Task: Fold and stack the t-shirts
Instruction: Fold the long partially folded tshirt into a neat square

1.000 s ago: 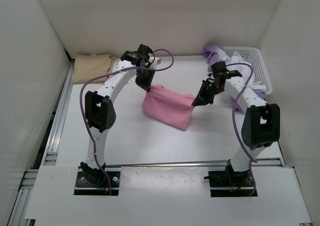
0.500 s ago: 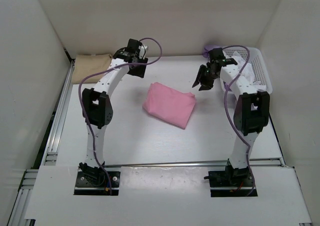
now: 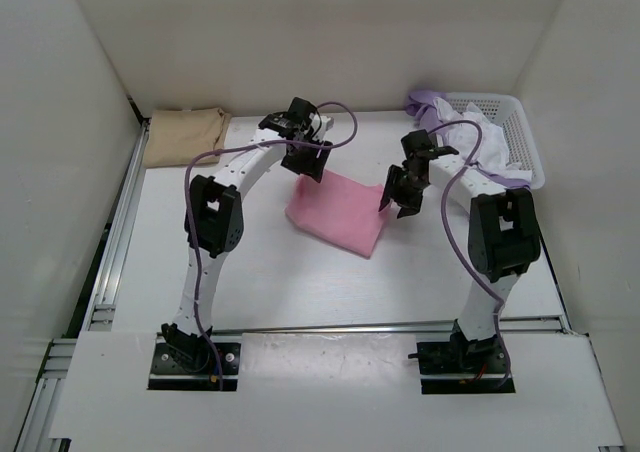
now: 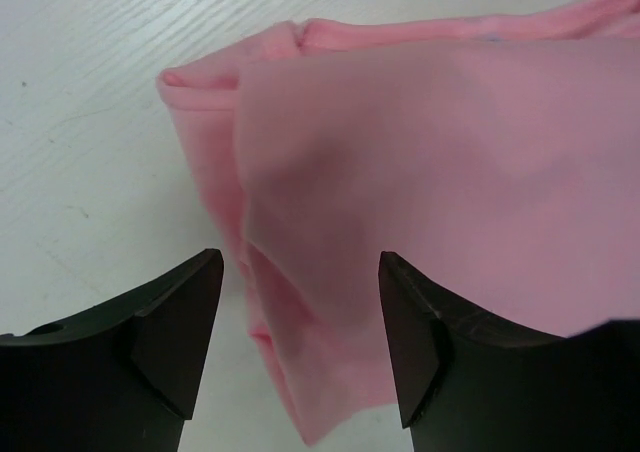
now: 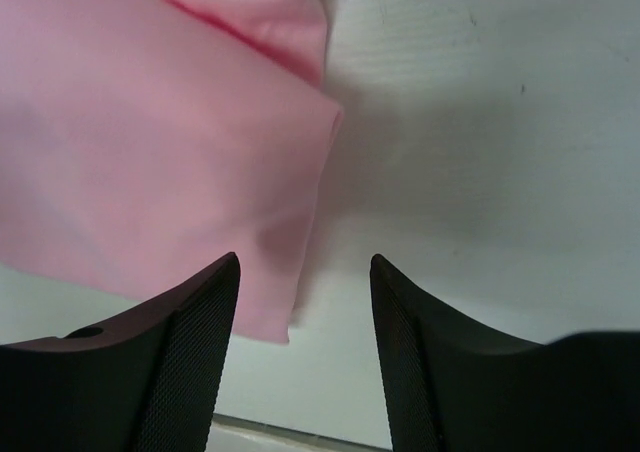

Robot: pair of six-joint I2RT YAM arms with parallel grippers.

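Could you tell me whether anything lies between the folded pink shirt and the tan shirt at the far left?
Nothing rests on the table between the pink shirt and the tan shirt; only the left arm itself arches over that stretch.

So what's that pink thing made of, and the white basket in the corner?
The pink shirt looks like soft, matte cloth, probably a knit: it lies in limp folded layers with rounded edges. The white basket looks like rigid plastic, slightly glossy: a stiff mesh of small holes holding its shape.
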